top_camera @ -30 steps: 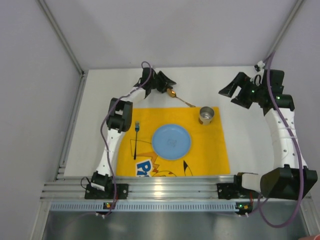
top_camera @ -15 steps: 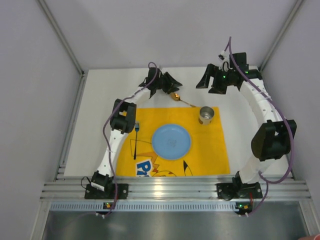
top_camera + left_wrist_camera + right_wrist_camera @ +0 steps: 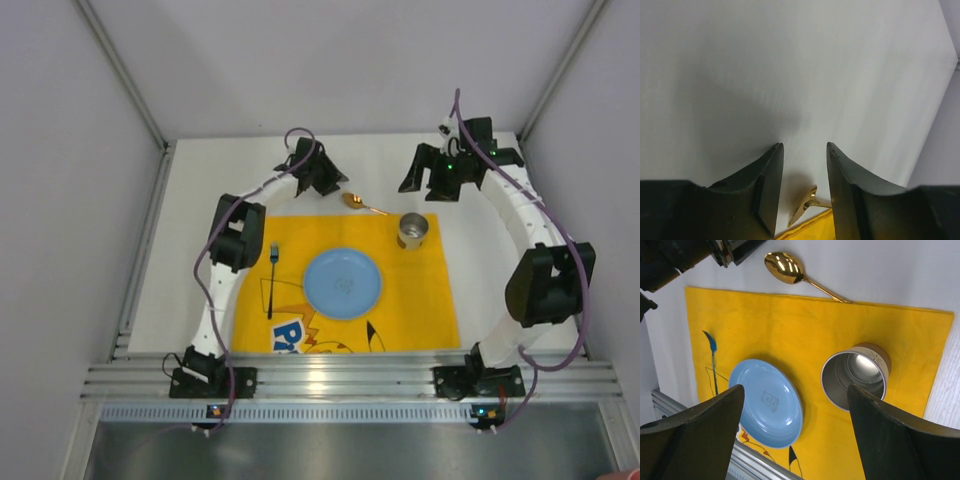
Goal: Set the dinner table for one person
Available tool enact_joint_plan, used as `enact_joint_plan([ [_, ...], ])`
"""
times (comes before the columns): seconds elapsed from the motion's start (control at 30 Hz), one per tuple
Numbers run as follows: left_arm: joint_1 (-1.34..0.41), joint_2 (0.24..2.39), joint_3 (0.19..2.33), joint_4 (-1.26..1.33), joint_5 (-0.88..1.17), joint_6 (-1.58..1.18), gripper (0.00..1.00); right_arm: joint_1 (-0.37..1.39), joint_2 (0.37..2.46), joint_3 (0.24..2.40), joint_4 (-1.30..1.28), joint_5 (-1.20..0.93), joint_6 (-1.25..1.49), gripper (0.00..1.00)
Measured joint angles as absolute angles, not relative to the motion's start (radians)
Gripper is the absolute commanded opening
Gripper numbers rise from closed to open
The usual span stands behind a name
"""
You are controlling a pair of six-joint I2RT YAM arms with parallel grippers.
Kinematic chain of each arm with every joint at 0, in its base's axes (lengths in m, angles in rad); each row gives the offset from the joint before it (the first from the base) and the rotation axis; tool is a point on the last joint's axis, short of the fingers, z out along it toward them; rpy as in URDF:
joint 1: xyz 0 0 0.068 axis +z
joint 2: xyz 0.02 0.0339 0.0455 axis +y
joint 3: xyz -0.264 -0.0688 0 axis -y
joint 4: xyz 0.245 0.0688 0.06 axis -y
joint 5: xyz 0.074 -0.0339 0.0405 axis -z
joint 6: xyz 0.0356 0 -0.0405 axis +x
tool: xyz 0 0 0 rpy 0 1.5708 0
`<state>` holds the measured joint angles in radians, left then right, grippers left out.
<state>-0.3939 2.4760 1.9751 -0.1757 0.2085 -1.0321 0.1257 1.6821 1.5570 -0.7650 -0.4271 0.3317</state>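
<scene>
- The dinner table (image 3: pixel 190 260) was a big white top with metal rails, and both arms reached out over its far half.
- A yellow placemat (image 3: pixel 420 290) lay on the near middle of it, with a blue plate (image 3: pixel 342 283) at the centre of the mat.
- A dark-handled fork (image 3: pixel 271 280) lay on the mat to the left of the plate. A metal cup (image 3: pixel 412 231) stood upright at the mat's far right corner.
- The gold spoon (image 3: pixel 360 204) lay aslant across the mat's far edge. Its bowl was on bare table, and its handle ran onto the yellow, toward the cup.
- The left gripper (image 3: pixel 335 180) hung just beside the spoon's bowl, on the far side. Its jaws stood apart with nothing between them, so it was released and empty.
- The right gripper (image 3: pixel 425 182) hovered above the table just beyond the cup. Its jaws were spread wide and it carried nothing.
- I took the spoon to be the piece in hand, as plate, fork and cup already looked placed and only the spoon sat crooked and half off the mat.
- I could not tell which arm meant to take it, since both were near and both were empty.
- To my eye the next move called for one gripper to come down squarely over the thin handle and close low against the surface.
- The spoon would then need carrying to the right of the plate, clear of the cup, and laying straight to match the fork.
- The handle looked slim and flat to the table, so I reckoned a pinch could easily slip or nudge it.
</scene>
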Motion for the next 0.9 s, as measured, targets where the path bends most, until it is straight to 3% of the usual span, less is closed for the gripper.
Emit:
enact_joint_plan([
  [0.23,-0.497,2.617,2.250,-0.237,0.215,-1.100,0.47,0.102,1.647,1.517,-0.775,-0.411,0.324,0.84],
  [0.53,-0.685,2.751,2.341,-0.078,0.402,-1.225,0.56,0.088,1.656,1.570,-0.787,-0.403,0.319,0.85],
  [0.9,-0.436,2.499,2.238,-0.142,0.302,-1.063,0.60,0.112,1.748,1.710,-0.800,-0.387,0.308,0.84],
])
